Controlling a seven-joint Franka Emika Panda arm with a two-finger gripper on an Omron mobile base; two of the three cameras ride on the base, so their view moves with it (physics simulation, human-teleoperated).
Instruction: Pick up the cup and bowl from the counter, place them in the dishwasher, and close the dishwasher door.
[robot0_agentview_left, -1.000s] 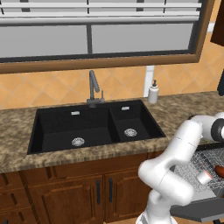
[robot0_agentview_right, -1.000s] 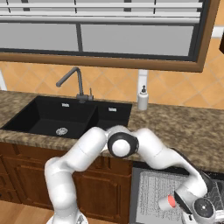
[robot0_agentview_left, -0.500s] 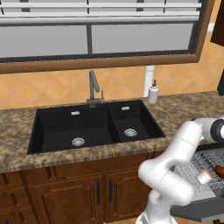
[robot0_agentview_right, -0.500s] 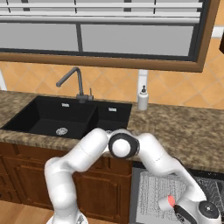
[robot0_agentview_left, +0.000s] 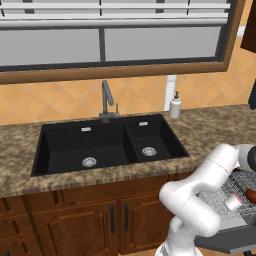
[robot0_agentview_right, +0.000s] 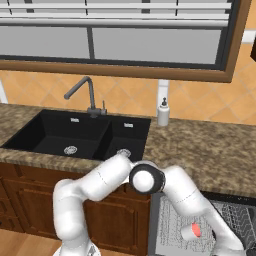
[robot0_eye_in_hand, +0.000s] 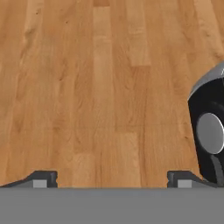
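Presently we found the table (robot0_agentview_left: 220, 131), a speckled brown worktop over dark wooden cabinets (robot0_agentview_left: 90, 220), carrying a black double sink (robot0_agentview_left: 107, 145) and a white soap bottle (robot0_agentview_left: 174, 106). At its right end the dishwasher (robot0_agentview_right: 235, 215) stood open, its door (robot0_agentview_left: 227, 244) lying flat and its wire rack (robot0_agentview_right: 172, 227) drawn out. The cup (robot0_agentview_right: 191, 231) lay on its side in that rack, red end showing; beside it in the left base view sat a dark reddish object (robot0_agentview_left: 250, 195) that we judged to be the bowl, though we could not confirm it. The hand (robot0_eye_in_hand: 111, 179) pointed at the wooden floor (robot0_eye_in_hand: 96, 87), fingers spread wide and holding nothing.

We judged the chief risk to be the door closing: with the rack out, the lifted panel could jam against it or jolt the loose cup. The arm (robot0_agentview_right: 165, 182) also reached across the rack and could foul it.

Against the earlier frames, the arm had swung lower and further right; the cup had stayed put.
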